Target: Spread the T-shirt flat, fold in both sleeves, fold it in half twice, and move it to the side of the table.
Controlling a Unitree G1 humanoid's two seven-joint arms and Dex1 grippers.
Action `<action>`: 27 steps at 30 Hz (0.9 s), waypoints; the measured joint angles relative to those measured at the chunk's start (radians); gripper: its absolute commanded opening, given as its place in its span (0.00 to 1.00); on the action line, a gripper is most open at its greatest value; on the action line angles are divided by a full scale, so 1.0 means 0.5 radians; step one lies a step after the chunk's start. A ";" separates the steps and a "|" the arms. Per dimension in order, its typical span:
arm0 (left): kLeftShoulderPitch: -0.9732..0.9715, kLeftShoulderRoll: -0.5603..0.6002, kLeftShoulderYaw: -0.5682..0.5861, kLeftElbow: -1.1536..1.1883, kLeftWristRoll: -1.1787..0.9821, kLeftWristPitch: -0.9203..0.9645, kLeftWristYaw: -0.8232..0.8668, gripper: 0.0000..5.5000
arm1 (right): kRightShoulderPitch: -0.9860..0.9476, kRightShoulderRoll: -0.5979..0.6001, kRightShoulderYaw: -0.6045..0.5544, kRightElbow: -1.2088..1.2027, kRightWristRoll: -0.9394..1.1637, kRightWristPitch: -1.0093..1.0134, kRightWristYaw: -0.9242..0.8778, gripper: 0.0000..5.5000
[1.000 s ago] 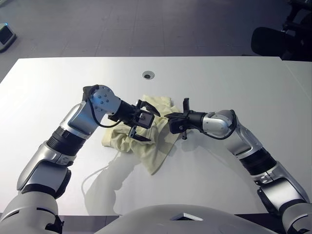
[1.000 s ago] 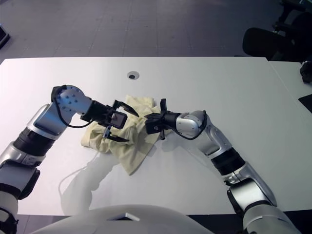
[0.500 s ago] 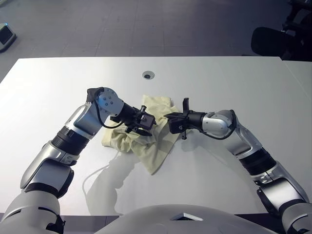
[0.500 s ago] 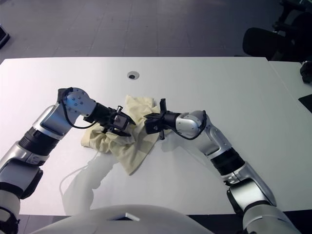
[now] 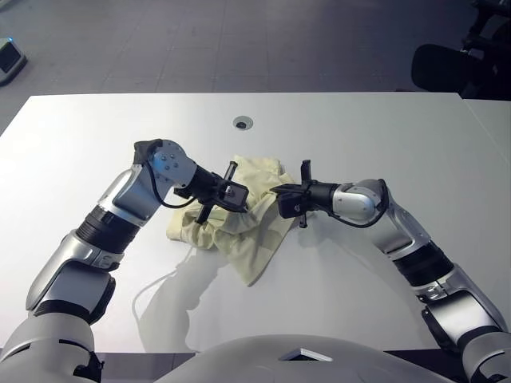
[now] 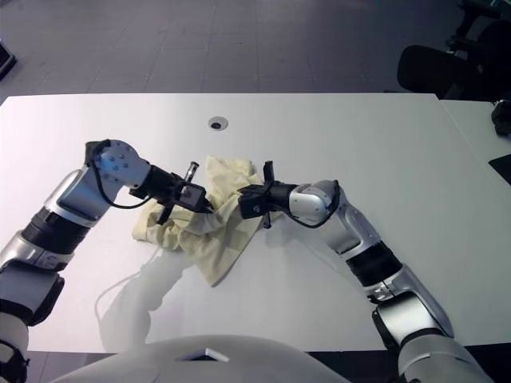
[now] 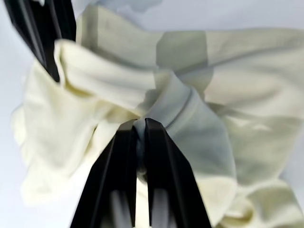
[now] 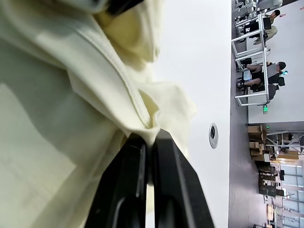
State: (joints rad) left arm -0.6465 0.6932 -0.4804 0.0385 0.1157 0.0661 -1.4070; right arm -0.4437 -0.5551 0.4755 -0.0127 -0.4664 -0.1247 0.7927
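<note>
The shirt (image 5: 254, 239) is soft, light and limp, so I expect it to sag and bunch wherever I'm not holding it. Seams and hems look like my surest holds. It lies crumpled at mid-worktop (image 5: 383, 128), with a hole (image 5: 243, 122) at its 12 o'clock and a loose tail toward 6. My left fingers (image 7: 116, 185) are pressed together on a bunched fold near the heap's middle. My right fingers (image 8: 126, 190) pinch a hemmed edge at its 3 o'clock.

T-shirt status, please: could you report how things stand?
Left gripper shut on T-shirt. Right gripper shut on it. T-shirt crumpled, mid-table. Cable hole beyond it.
</note>
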 measured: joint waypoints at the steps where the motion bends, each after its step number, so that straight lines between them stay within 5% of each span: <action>1: -0.019 0.005 0.021 0.023 0.001 0.007 0.003 0.01 | -0.031 -0.008 -0.023 0.027 0.004 0.001 0.001 0.00; 7: -0.194 0.057 0.184 0.256 0.020 0.009 0.121 0.01 | -0.184 -0.087 -0.178 0.232 0.074 -0.002 0.005 0.00; 17: -0.689 -0.134 0.282 0.954 0.283 -0.360 0.850 0.01 | -0.742 -0.072 -0.418 0.817 0.370 0.196 0.107 0.00; 27: -1.415 -0.513 0.078 2.210 0.758 -0.586 1.951 0.01 | -1.718 0.232 -0.277 2.312 0.062 -0.004 -0.740 0.00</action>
State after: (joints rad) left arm -1.3539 0.4368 -0.4414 1.1433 0.4946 -0.2268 -0.4313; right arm -1.3028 -0.4389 0.3368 1.1435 -0.4352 -0.1266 0.4228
